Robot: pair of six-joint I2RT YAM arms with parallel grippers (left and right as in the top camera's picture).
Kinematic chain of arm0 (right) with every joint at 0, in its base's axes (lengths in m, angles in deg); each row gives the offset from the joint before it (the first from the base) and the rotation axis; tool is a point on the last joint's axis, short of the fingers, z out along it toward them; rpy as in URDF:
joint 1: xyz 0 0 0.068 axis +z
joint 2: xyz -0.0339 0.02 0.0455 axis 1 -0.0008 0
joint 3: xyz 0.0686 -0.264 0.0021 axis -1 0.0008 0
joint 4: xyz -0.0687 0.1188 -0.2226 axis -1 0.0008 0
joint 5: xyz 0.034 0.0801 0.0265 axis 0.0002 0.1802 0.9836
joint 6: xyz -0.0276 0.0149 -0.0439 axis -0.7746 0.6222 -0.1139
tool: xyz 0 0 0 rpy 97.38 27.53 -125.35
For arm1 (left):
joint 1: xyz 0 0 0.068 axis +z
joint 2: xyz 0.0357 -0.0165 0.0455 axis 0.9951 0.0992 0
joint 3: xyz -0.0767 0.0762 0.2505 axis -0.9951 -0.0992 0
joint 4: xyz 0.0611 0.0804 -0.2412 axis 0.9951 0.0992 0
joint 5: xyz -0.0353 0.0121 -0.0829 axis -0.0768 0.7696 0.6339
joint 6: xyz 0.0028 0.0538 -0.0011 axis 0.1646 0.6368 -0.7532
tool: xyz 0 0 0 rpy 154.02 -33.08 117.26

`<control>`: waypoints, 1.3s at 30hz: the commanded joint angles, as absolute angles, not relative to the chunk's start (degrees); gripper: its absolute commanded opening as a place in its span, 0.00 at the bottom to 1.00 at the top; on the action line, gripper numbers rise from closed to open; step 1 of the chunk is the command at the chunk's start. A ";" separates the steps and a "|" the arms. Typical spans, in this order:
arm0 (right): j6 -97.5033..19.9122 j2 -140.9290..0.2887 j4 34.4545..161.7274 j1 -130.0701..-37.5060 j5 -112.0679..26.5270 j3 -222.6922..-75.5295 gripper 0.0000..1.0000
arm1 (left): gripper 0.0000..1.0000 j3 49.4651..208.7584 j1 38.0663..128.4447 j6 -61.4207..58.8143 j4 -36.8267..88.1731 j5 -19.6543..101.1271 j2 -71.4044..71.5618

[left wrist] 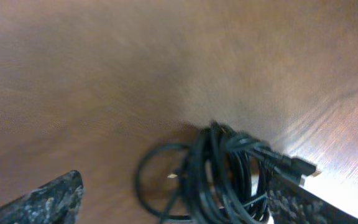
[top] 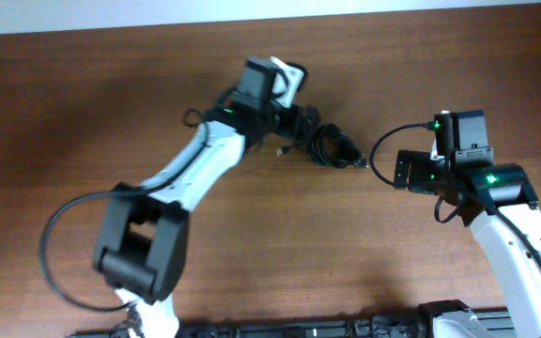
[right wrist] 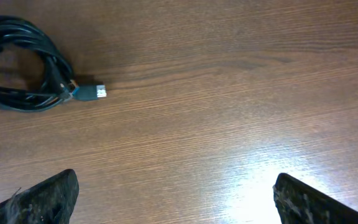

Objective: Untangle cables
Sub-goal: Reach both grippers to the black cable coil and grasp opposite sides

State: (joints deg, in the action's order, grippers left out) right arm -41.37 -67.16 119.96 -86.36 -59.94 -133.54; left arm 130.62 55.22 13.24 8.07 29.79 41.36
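Far left first: left gripper (left wrist: 176, 186) is spread wide, nothing clamped. In its wrist view the fingers (left wrist: 42, 202) sit at the bottom corners w/ the cables (left wrist: 222, 177) low between them, crowding the lower-right one. That view's blurred, so can't tell if cord touches that finger. From overhead the cables are a small black coil at centre frame on the brown tabletop (top: 83, 113), btwn the two arms. Over on the right, right gripper (right wrist: 176, 196) is wide open too and empty, near the coil but apart from it. Its view has the bundle in the upper-left corner w/ a metal-tipped plug (right wrist: 95, 92) poking out to the right.

Risks, imo: if the left gripper shuts where it is, it closes on air, still well above the coil. A pull on the whole bunch would cinch the tangle or drag the lot. The off-centre coil could get shoved aside by one finger. W/ the right gripper pinning nothing, nothing anchors the coil. The plug may snag in a loop.
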 commanded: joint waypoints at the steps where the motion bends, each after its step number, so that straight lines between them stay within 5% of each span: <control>1: -40.15 -66.99 119.98 -85.94 -61.97 -134.72 1.00 | 0.89 131.52 51.31 14.20 7.81 29.81 46.89; 5: -40.17 -66.99 120.24 -85.94 -61.97 -134.72 1.00 | 0.77 131.52 50.02 14.16 7.56 29.85 50.05; 11: -40.17 -67.01 120.24 -85.94 -61.97 -134.72 1.00 | 0.14 131.54 49.89 14.14 8.24 30.03 50.25; 13: -40.17 -67.01 120.20 -85.94 -61.73 -134.72 0.99 | 0.00 131.56 50.07 14.14 9.25 32.37 49.90; 22: -54.27 -75.31 116.18 -85.83 -29.97 -134.61 0.99 | 0.00 131.60 51.46 14.20 21.23 38.83 42.08; 33: -54.23 -92.71 109.27 -85.83 -9.43 -134.61 0.68 | 0.00 131.58 52.71 14.18 31.41 39.80 41.53; 39: -54.20 -92.71 106.78 -85.83 -9.45 -134.59 0.63 | 0.00 131.58 52.73 14.18 31.41 41.89 41.53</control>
